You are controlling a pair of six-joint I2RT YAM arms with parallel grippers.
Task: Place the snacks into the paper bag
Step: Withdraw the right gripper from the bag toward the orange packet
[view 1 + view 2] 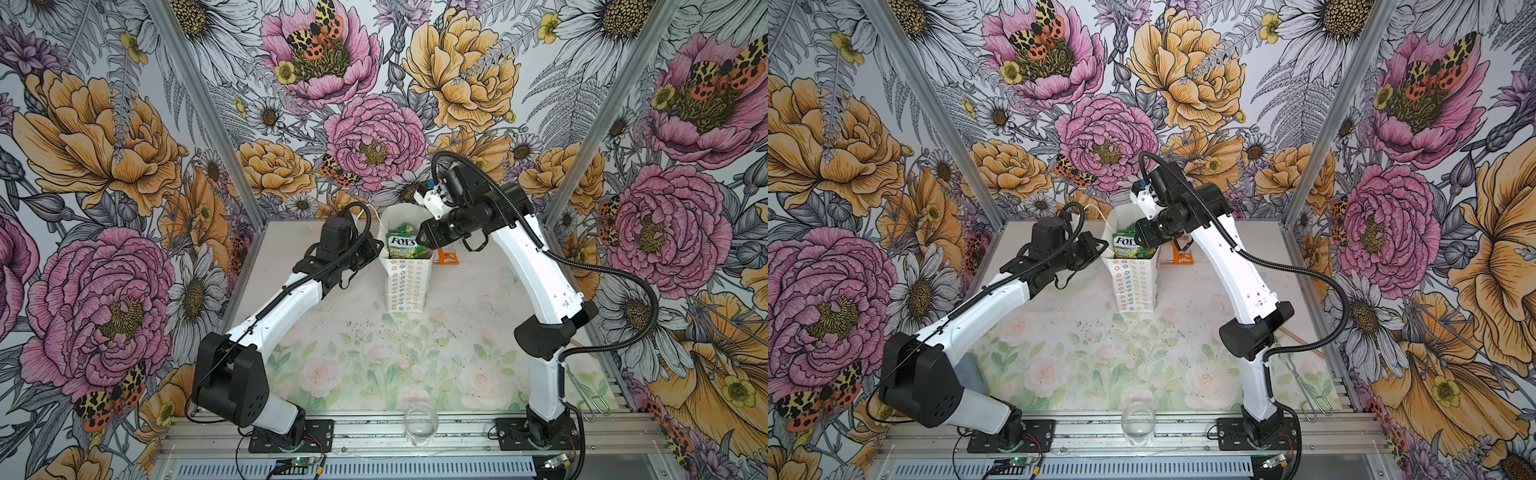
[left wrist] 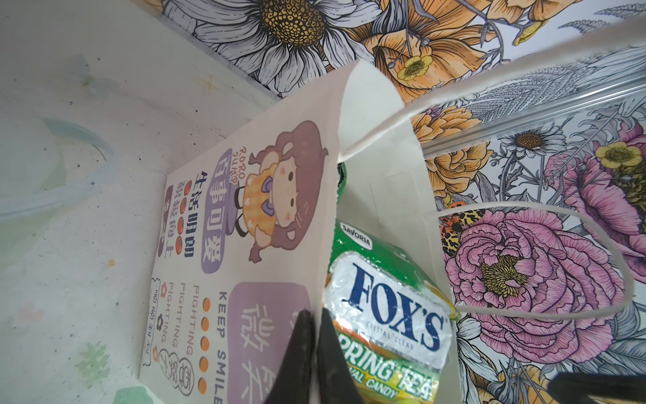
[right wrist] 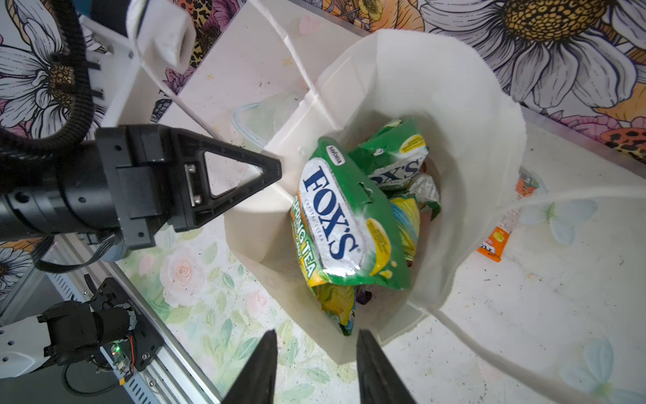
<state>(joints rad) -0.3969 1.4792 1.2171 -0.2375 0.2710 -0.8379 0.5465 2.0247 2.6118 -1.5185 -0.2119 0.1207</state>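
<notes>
Tall walls printed with big flowers enclose a pale table (image 1: 374, 353) with a faded rose pattern. The paper bag (image 1: 405, 286) stands upright at the far middle of it, mouth open. A green FOX'S packet (image 3: 332, 217) lies loose on top inside the bag, leaning on the wall nearest the left arm, with more green and yellow packets under it. No gripper touches it. One orange packet (image 1: 446, 258) lies flat on the table just beside the bag, on the right arm's side, partly hidden by the bag's wall.

The left gripper (image 2: 314, 313) has its jaws pressed together on the bag's rim, one finger inside and one outside, holding the mouth open. The right gripper (image 3: 316, 334) hangs just above the mouth with its jaws partly apart and nothing between them.

This looks like the end of a drop: the green packet is in and the right arm is free. The orange packet appears to be the only one left out. Fetching it would mean rising clear of the bag without catching the cord handle (image 3: 576, 194) that loops out on that side. The gripper would then have to come down low beside the bag to pinch an edge of a thin, glossy packet lying flat. The left grip on the rim should hold meanwhile.
</notes>
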